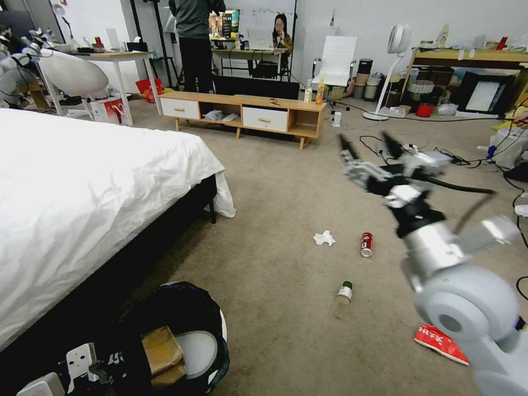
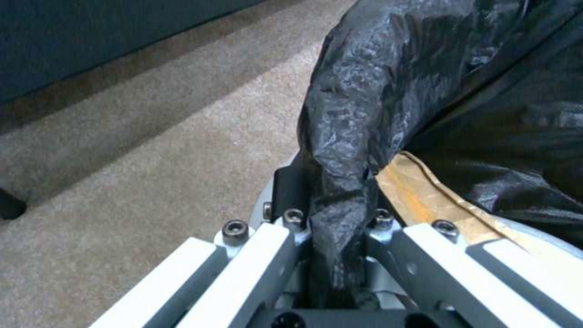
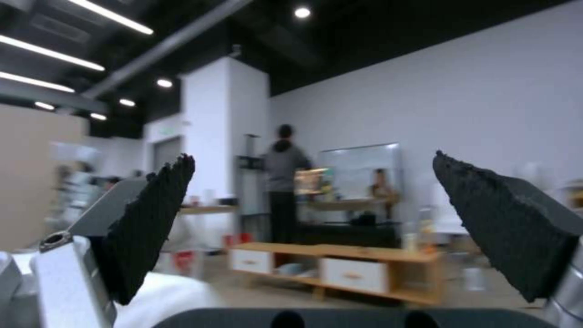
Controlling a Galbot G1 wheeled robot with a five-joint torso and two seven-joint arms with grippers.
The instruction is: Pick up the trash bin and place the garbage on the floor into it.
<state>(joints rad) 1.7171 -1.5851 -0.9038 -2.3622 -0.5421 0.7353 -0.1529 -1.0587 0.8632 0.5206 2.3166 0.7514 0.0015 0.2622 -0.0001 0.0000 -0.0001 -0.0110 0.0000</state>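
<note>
The trash bin (image 1: 212, 344), white with a black bag over its rim, is at the lower left of the head view beside the bed. A brown paper piece (image 1: 162, 355) lies inside it. My left gripper (image 1: 102, 366) is shut on the bin's bag-covered rim (image 2: 340, 150), with the black plastic pinched between its fingers (image 2: 291, 182). On the floor (image 1: 286, 181) lie a crumpled tissue (image 1: 324, 238), a red can (image 1: 366, 244), a green-capped bottle (image 1: 342, 300) and a red-white wrapper (image 1: 441, 343). My right gripper (image 1: 368, 146) hangs open in the air above them, and its black pads (image 3: 152, 218) hold nothing.
A white bed (image 1: 82, 192) takes up the left side. A low wooden cabinet (image 1: 247, 113) stands at the back with drink bottles (image 1: 319, 91) on its end. Cables (image 1: 440, 151) trail across the carpet at the right, near a standing fan (image 1: 393, 71).
</note>
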